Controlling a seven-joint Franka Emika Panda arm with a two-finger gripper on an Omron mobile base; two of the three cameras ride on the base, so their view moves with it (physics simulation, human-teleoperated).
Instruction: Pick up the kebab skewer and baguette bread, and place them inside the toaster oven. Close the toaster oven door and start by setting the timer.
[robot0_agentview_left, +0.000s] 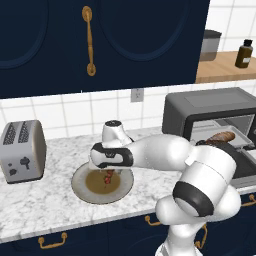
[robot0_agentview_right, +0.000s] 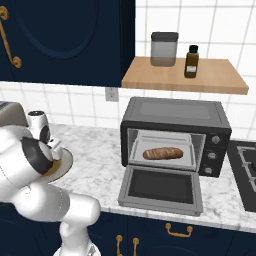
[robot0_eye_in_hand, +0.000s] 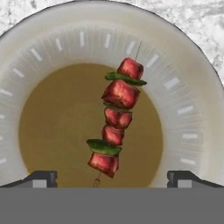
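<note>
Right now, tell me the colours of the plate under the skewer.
The plate has a pale cream rim and an olive-brown centre, clearest in the hand view.

arm: bent low, reaching left | gripper (robot0_eye_in_hand: 112, 177): jaws wide apart, pointing down

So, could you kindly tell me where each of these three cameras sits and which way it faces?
Left base view: behind the arm on its left, looking forward and down at the round beige plate and silver two-slot toaster; the white arm rises lower right.
Right base view: behind on the right, facing the dark grey toaster oven, its door dropped open, the tan baguette inside; arm lower left.
Hand view: on the hand, looking down on the red-chunked kebab skewer, open claw tips at the bottom.
Both base views share plate and oven.
</note>
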